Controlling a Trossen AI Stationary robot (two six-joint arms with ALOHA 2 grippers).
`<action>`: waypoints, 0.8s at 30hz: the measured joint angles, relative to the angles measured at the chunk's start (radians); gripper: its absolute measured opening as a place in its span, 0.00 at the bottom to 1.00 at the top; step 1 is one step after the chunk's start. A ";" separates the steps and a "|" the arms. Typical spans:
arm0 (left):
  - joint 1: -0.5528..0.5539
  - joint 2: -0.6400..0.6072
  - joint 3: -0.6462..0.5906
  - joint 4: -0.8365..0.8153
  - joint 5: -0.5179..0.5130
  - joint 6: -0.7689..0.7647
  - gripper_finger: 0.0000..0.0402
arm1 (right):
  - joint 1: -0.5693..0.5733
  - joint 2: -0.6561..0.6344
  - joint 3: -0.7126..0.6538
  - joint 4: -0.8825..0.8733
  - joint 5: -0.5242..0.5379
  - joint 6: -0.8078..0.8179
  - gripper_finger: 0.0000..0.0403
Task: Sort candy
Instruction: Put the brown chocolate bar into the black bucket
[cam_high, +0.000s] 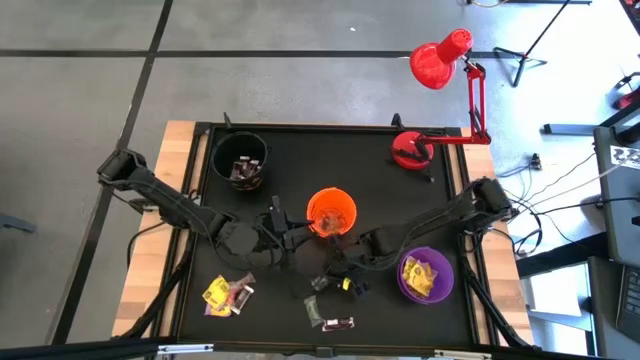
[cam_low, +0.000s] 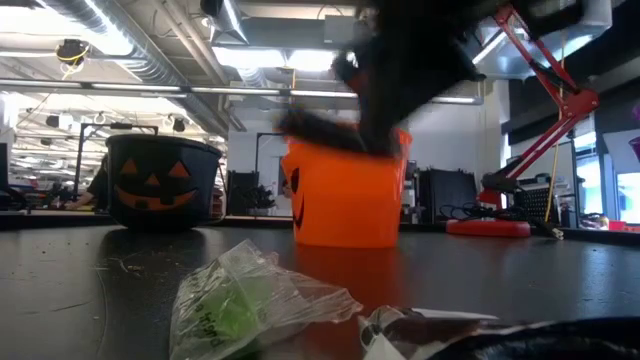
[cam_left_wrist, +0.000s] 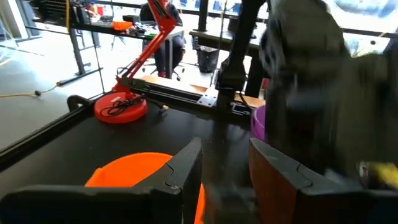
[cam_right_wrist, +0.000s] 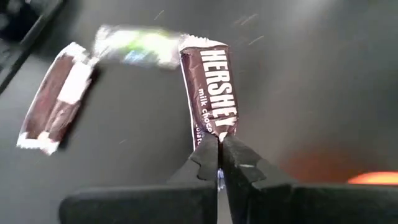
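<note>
Right gripper pinches a Hershey bar; left gripper hangs open by the orange cup. Next, I judge: carry it toward twelve o'clock.

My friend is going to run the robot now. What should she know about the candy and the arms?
Right gripper: shut on the end of a brown Hershey's bar, just above the black table.
Left gripper: open and empty, over the orange pumpkin cup.
Sorted so far: dark candies in the black cup, yellow ones in the purple cup.
Left to sort: a yellow-and-dark pile at the front left, a clear green-tinted wrapper, and another brown bar beside the Hershey's.
</note>
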 joint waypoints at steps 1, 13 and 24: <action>-0.006 0.000 0.000 0.000 0.001 -0.001 0.30 | 0.000 -0.023 0.003 0.000 0.037 0.000 0.01; -0.071 0.029 0.000 0.033 0.028 -0.132 0.30 | 0.000 -0.219 0.003 -0.101 0.579 -0.005 0.02; -0.066 0.111 0.000 0.044 -0.084 -0.043 0.30 | 0.000 -0.252 0.002 -0.067 0.638 -0.026 0.02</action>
